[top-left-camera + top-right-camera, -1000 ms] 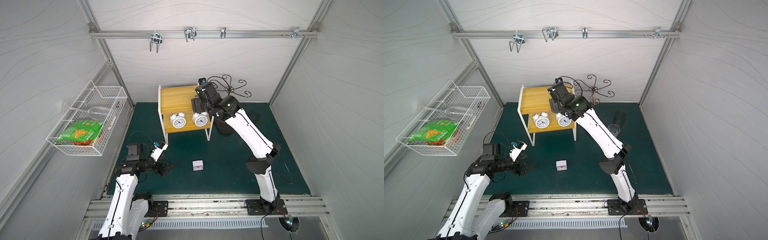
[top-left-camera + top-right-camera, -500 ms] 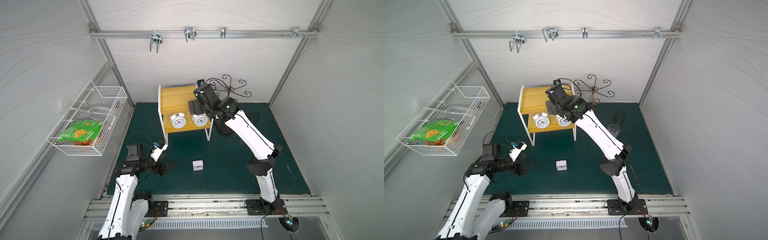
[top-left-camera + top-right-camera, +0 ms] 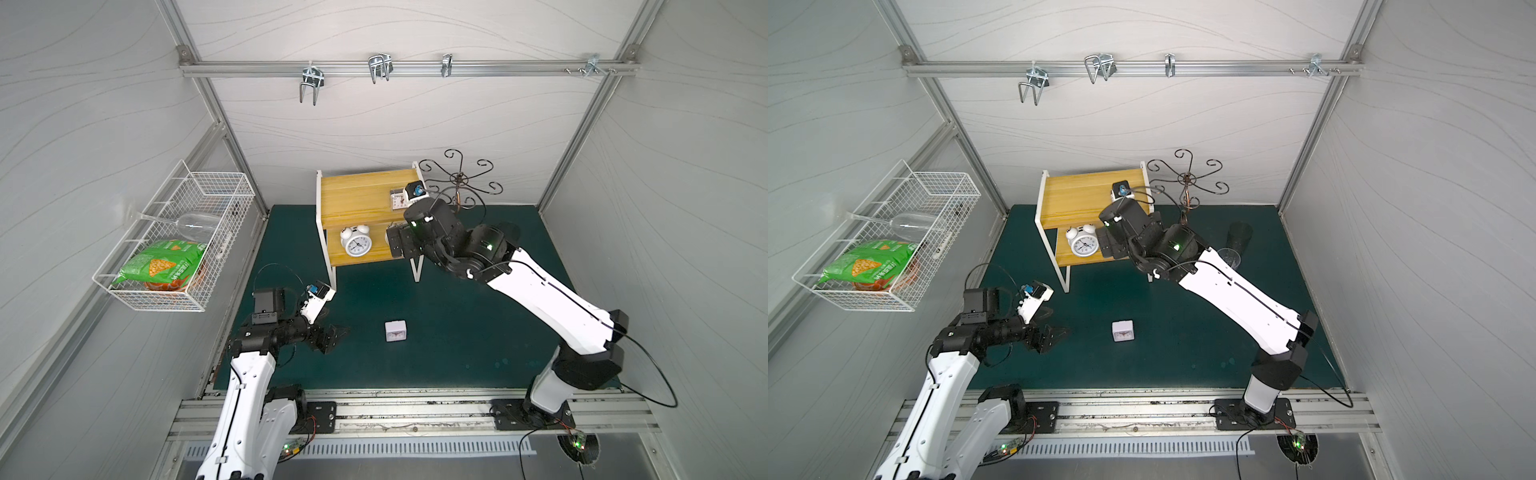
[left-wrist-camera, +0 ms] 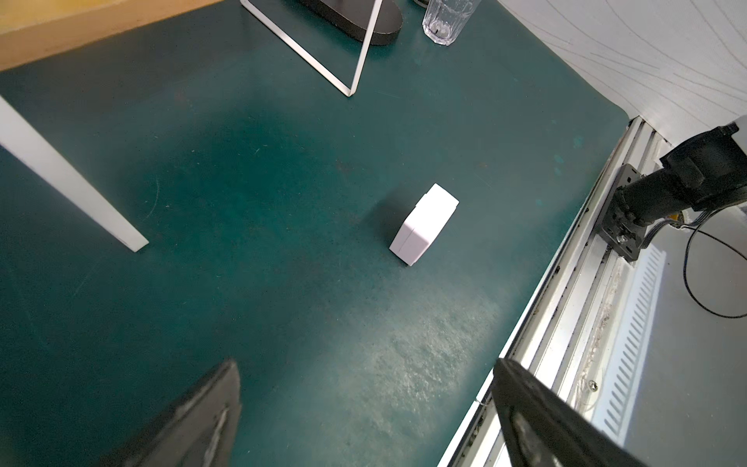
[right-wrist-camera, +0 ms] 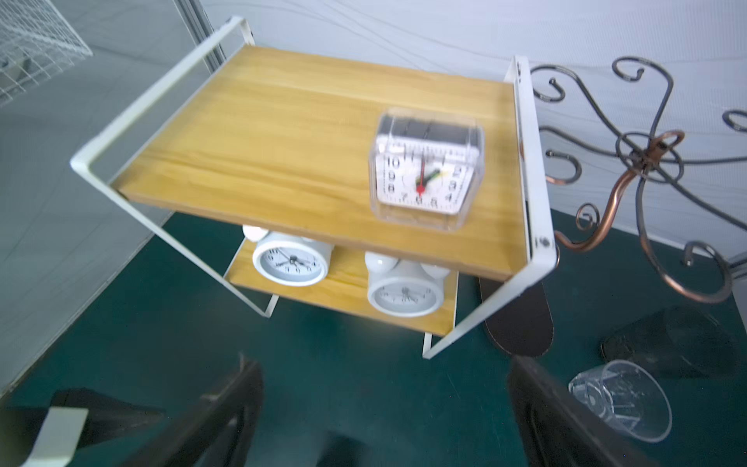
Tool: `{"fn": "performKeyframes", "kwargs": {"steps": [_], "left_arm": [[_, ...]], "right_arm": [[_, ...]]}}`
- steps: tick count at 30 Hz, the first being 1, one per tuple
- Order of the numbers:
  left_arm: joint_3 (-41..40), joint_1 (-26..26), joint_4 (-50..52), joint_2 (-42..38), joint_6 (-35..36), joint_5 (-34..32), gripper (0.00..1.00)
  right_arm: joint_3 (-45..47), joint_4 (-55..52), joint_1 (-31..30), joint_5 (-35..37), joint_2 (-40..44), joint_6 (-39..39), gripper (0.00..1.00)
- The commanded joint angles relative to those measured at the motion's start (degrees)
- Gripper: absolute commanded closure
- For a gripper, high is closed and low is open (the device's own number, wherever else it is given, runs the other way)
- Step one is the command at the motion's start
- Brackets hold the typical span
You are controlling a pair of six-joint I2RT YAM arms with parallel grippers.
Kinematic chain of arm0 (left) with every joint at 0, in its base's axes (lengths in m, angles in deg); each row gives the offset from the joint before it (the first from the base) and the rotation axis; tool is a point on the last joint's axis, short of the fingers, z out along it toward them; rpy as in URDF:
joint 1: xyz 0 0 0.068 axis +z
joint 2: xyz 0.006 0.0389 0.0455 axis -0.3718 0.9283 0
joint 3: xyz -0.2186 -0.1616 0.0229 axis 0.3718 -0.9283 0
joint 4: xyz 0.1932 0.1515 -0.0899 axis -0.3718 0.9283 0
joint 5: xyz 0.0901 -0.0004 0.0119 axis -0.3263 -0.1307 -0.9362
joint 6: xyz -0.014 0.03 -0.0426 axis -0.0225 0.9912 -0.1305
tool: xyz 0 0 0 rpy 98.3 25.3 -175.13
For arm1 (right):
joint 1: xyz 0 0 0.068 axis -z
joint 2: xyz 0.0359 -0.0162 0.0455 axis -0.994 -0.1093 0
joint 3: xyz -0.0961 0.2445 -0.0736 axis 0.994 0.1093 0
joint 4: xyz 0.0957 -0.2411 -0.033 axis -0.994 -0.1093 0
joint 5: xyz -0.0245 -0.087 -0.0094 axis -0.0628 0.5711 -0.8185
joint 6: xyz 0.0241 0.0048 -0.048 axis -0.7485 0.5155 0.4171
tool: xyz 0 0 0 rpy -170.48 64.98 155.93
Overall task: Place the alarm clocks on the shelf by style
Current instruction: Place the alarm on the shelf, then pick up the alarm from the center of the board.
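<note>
A white square clock sits on the green mat, apart from the wide-spread left gripper.

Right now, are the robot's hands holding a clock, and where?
Nothing is held. The right gripper and the left gripper are both open and empty.

You have the shelf at the back of the counter. On its upper board, at the right end, stands the 1st square clock. On the lower board, the left twin-bell clock and the right twin-bell clock sit side by side. The 2nd square clock stands on the counter, well in front of the shelf, with your left gripper to its left, apart from it. The hooked stand is just right of the shelf, and the drinking glass is in front of the stand. The wire basket hangs on the left wall.
</note>
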Motion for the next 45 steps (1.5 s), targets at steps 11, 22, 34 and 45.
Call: {"fn": "performKeyframes", "kwargs": {"steps": [11, 22, 34, 45], "left_arm": [[2.1, 0.0, 0.2, -0.2, 0.2, 1.3, 0.01], [2.4, -0.1, 3.9, 0.4, 4.5, 1.2, 0.01], [1.1, -0.1, 5.2, -0.4, 6.4, 0.8, 0.01], [0.8, -0.1, 4.4, -0.5, 6.0, 0.5, 0.01]], "right_arm": [[40.1, 22.7, -9.8, 4.5, 12.8, -15.8, 0.01], [54.1, 33.5, -17.7, 7.5, 4.4, -31.9, 0.01], [55.6, 39.0, -20.7, 13.6, -5.8, -38.3, 0.03], [55.5, 41.7, -20.8, 15.4, -10.0, -37.8, 0.11]]}}
